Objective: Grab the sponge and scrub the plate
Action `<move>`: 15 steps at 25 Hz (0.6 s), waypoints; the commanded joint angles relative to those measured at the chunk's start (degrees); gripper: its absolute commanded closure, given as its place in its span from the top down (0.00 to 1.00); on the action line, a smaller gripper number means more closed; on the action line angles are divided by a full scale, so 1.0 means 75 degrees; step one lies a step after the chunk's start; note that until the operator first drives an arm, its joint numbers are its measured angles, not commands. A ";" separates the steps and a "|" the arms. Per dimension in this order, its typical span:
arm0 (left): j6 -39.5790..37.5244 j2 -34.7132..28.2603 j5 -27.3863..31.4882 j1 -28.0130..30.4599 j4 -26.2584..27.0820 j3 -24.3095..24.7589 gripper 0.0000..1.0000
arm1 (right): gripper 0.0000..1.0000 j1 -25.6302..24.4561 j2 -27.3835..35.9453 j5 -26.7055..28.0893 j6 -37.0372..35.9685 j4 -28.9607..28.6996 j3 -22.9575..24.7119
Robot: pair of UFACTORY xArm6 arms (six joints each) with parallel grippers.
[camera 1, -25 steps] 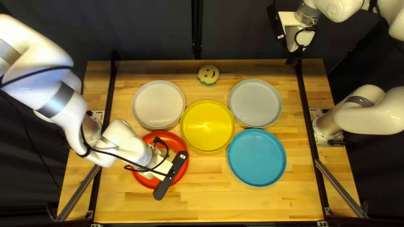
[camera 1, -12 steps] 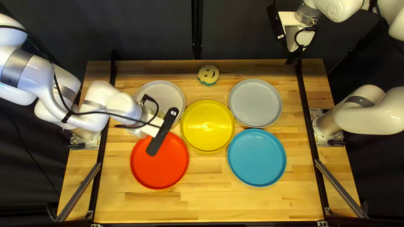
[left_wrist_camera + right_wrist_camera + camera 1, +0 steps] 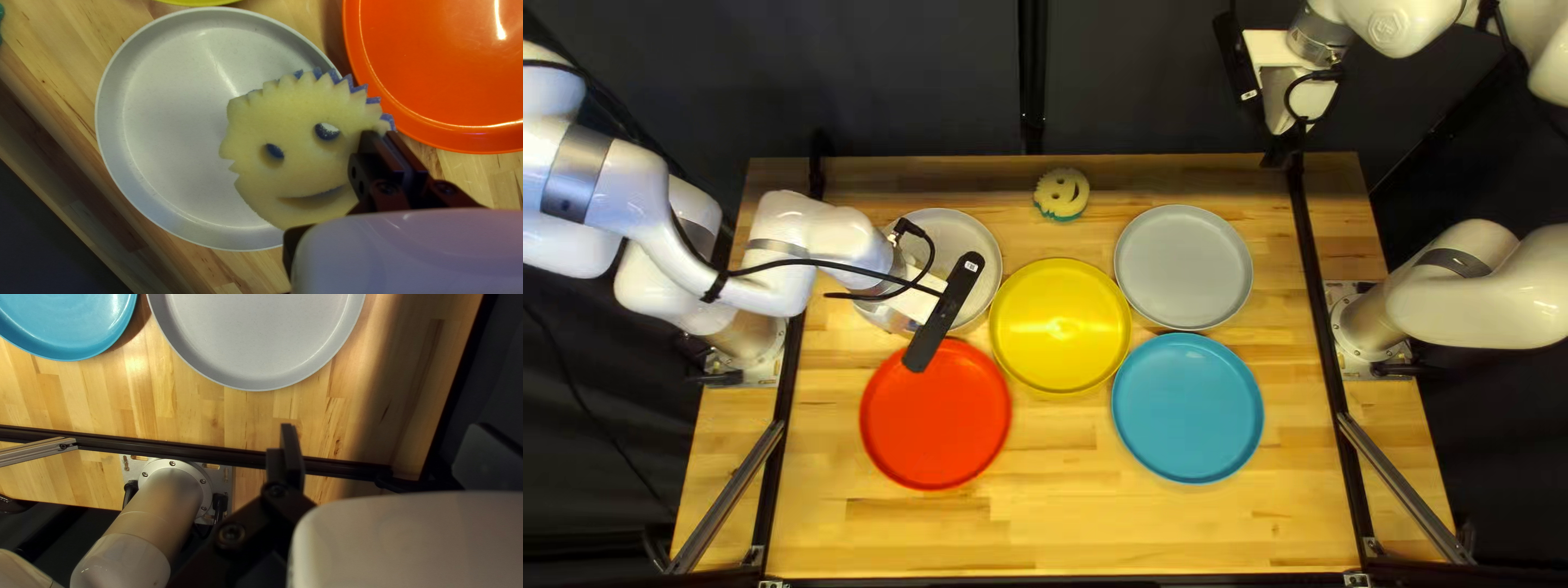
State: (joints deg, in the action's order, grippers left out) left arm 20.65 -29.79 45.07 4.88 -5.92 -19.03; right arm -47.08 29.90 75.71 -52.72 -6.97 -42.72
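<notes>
A yellow smiley sponge [image 3: 294, 151] with a blue underside sits in my left gripper [image 3: 347, 179], which is shut on its edge; one black finger [image 3: 380, 163] shows beside it. In the left wrist view the sponge hangs over the near rim of the white plate [image 3: 163, 134], with the orange plate [image 3: 441, 69] just beside it. From above, my left wrist [image 3: 939, 318] covers the sponge, between the white plate [image 3: 968, 241] and the orange plate [image 3: 935, 416]. My right gripper [image 3: 1281, 135] is open and raised past the table's far right corner.
A second smiley sponge [image 3: 1061, 194] lies near the far edge. A yellow plate [image 3: 1059, 324], a grey plate [image 3: 1183, 265] and a blue plate [image 3: 1187, 406] fill the middle and right. Bare wood runs along the near edge.
My left arm has carried the sponge away from the near side of the orange plate, toward the far side, to the white plate's near rim. The right arm has stayed still.
</notes>
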 commanded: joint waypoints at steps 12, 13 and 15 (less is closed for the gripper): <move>0.1008 0.1280 -0.1521 -0.0698 0.0226 0.0189 0.00 | 1.00 0.0000 0.0000 0.0000 0.0000 0.0000 0.0000; 0.1074 0.1343 -0.1581 -0.0736 0.0255 0.0192 0.00 | 1.00 0.0000 0.0000 0.0000 0.0000 0.0000 0.0000; 0.1260 0.1561 -0.1736 -0.0831 0.0345 0.0140 0.00 | 1.00 0.0000 0.0000 0.0000 0.0000 0.0000 0.0000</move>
State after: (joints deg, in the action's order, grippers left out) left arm 28.60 -19.65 33.45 -0.56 -4.07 -17.74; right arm -47.08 29.90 75.71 -52.72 -6.97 -42.72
